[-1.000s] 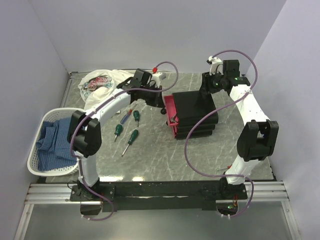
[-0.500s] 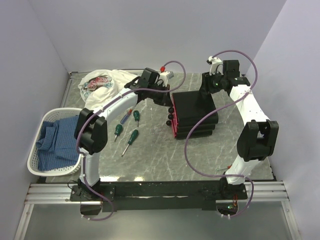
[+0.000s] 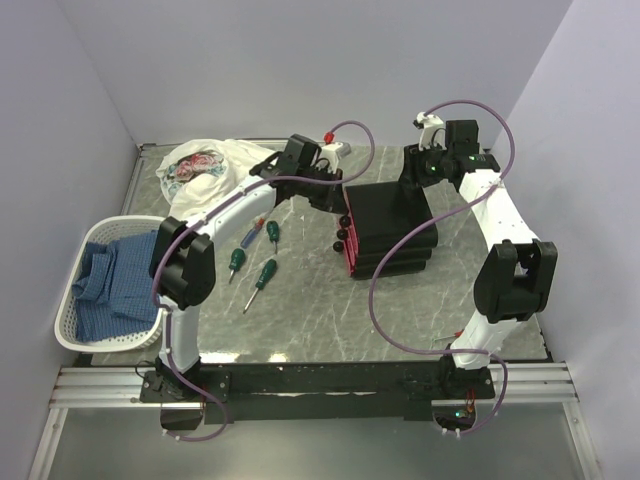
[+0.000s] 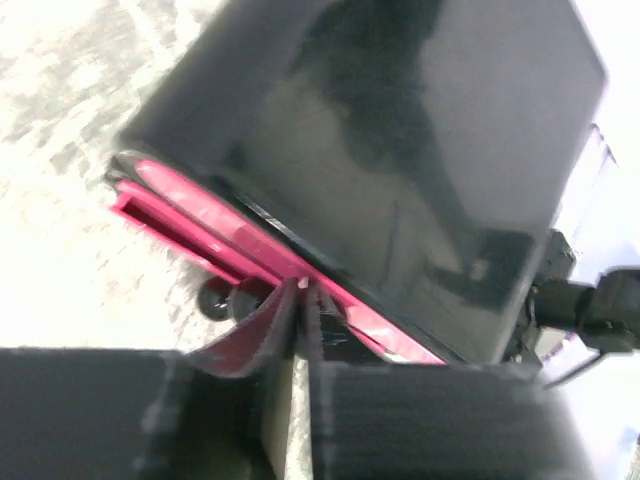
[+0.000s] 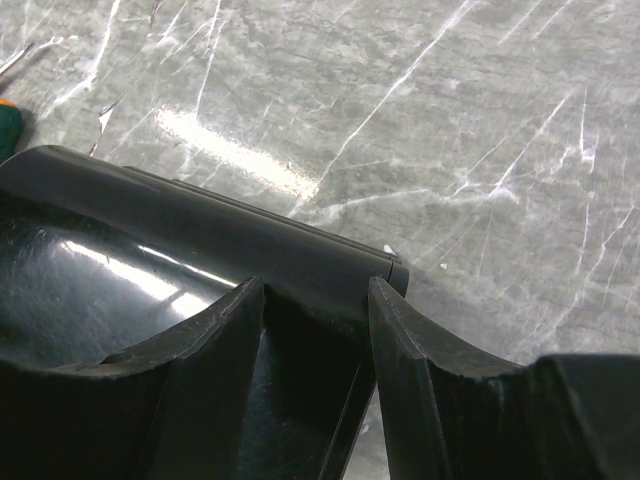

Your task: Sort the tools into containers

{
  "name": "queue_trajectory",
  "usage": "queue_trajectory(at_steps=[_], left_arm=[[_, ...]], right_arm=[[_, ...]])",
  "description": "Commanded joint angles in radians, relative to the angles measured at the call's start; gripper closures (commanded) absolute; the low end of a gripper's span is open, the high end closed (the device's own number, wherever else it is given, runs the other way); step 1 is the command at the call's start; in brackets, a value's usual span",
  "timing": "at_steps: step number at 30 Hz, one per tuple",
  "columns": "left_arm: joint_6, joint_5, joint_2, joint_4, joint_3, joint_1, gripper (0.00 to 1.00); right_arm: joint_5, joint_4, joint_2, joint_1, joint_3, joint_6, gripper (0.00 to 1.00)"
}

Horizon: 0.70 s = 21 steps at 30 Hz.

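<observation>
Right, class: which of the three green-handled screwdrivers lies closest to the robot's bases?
The green-handled screwdriver lowest in the top view, shaft toward the near edge; the other two lie farther back.

Top view overlooks the whole table point(image 3: 400, 310); both wrist views crowd the drawer unit point(image 3: 395, 220)

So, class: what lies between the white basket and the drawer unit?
Top view: three green-handled screwdrivers, a slim red-and-blue screwdriver, and the left arm's elbow.
</observation>
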Motion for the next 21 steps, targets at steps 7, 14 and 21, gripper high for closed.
queue_trajectory(at_steps=[7, 14, 21], left_arm=[[-0.095, -0.204, -0.255, -0.026, -0.242, 0.101, 0.40], [-0.395, 0.193, -0.331, 0.426, -0.586, 0.220, 0.29], [-0.835, 0.437, -0.118, 1.190, -0.758, 0.232, 0.29]], right_arm=[[0.040, -0.103, 0.043, 0.018, -0.030, -0.022, 0.46], [0.085, -0.126, 0.049, 0.027, -0.018, -0.055, 0.45], [0.135, -0.163, 0.052, 0.042, -0.020, -0.101, 0.45]])
